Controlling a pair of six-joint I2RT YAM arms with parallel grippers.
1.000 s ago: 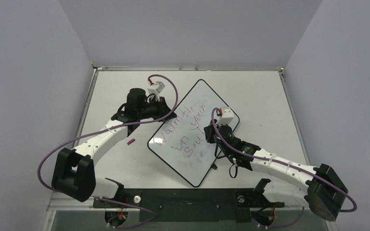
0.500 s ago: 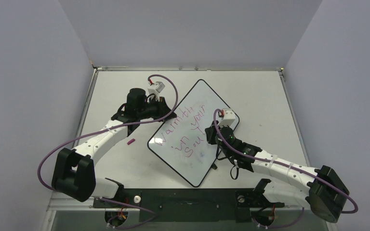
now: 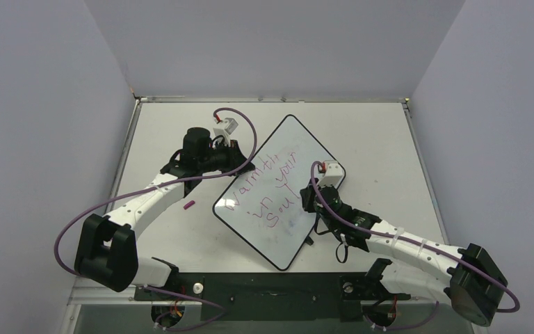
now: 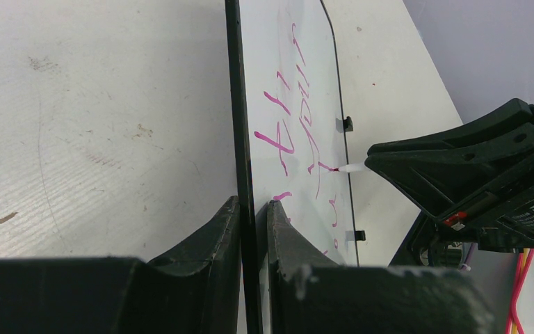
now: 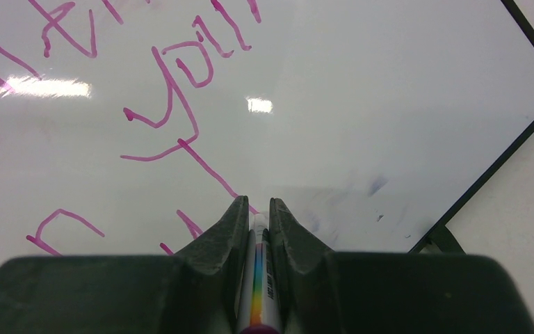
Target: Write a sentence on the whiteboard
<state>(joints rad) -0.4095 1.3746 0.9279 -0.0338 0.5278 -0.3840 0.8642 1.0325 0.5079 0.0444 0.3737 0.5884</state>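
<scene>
I see the whiteboard (image 3: 299, 139) lying diagonal in the middle of the top view, on the table (image 3: 382, 132); the sentence (image 3: 272, 191) stands in three pink lines across its centre, and to me the last word looks nearly complete. The left gripper (image 4: 254, 205) is pressed together on the thin black rim of the board, at the bottom centre of its wrist view, one finger on each side; the right gripper (image 5: 257, 205) pinches the marker (image 5: 259, 285) between its fingers, low in the centre of its own view, and from the left wrist camera the white tip seems to touch the end of a pink stroke. My first worry is the left hold; the rim is narrow and glossy, so if the tip pushes sideways too hard the board can turn or slip out of the fingers, and the line becomes crooked. The second is the marker itself; it is held only at its thin body, and too much downward pressure may slide it back through the fingers or tilt it, so the stroke fades or breaks. Third, the right wrist hangs close over fresh ink; a low retreat toward the bottom of the frame could smear the letters. The right-hand corner of the board is also near, so a long stroke may run onto the rim.
</scene>
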